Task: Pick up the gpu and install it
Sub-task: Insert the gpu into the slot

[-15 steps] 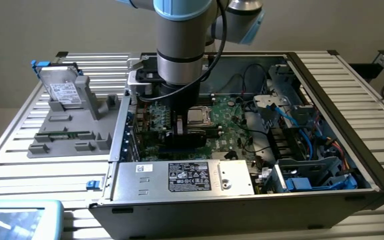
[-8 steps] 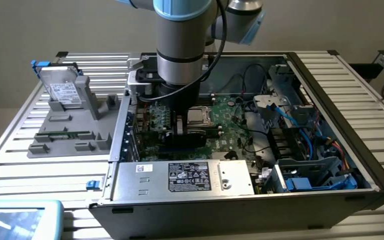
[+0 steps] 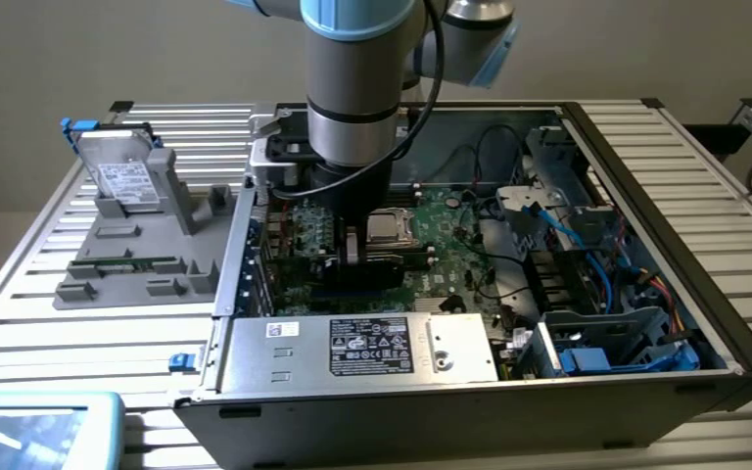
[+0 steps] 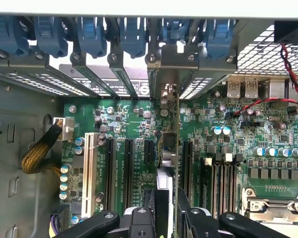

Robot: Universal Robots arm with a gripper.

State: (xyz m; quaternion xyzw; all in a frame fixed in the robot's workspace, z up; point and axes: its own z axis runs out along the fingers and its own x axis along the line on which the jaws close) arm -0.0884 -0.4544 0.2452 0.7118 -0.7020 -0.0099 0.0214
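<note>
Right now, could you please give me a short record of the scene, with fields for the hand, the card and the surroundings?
hand: hand is down inside the open computer case, closed on the gpu
gpu: upright, seen edge-on, over the expansion slots of the motherboard
seating: cannot tell whether the card is in a slot
hard drive: hard drive rests on the gray fixture, outside the case at the exterior view's left
power supply: power supply sits along the case's near wall
</note>
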